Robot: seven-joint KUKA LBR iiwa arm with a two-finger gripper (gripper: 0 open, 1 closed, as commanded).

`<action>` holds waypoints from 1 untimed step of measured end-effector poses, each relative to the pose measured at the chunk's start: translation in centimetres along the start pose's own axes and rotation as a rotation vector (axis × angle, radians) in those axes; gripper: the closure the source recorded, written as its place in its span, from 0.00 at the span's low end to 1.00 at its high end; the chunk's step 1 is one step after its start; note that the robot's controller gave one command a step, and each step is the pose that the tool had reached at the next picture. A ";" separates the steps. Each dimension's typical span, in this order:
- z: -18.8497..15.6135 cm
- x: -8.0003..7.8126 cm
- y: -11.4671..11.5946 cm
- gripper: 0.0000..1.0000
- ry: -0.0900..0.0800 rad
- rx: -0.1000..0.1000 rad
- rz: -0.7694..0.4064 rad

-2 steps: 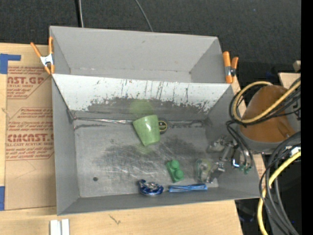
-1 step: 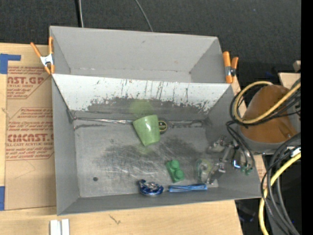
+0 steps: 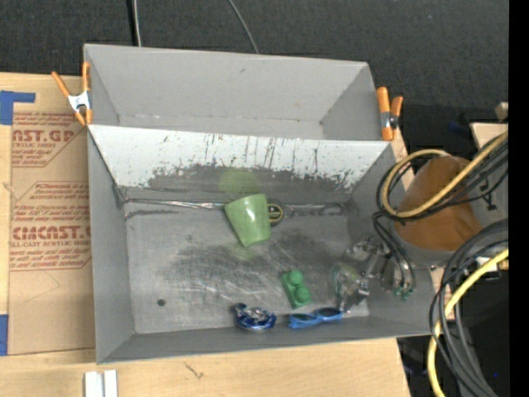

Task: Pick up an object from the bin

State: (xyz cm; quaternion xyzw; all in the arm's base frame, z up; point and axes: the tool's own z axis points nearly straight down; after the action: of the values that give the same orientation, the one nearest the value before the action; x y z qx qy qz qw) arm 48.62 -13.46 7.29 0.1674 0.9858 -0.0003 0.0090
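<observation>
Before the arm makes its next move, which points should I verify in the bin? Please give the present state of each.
1. Gripper inside the grey metal bin, by its right wall: ok.
2. Flat blue plastic piece beside the gripper lies free of other things: ok.
3. Small green studded block lies apart, left of the gripper: ok.
4. Light green plastic cup on its side near the back wall, out of the way: ok.
5. Something already held: cannot tell.
</observation>
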 end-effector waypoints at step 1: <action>0.1 -0.9 -0.8 0.00 0.018 -0.006 0.170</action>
State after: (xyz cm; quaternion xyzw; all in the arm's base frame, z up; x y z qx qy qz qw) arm 49.25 -14.53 7.22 0.2503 0.9682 0.0049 0.0006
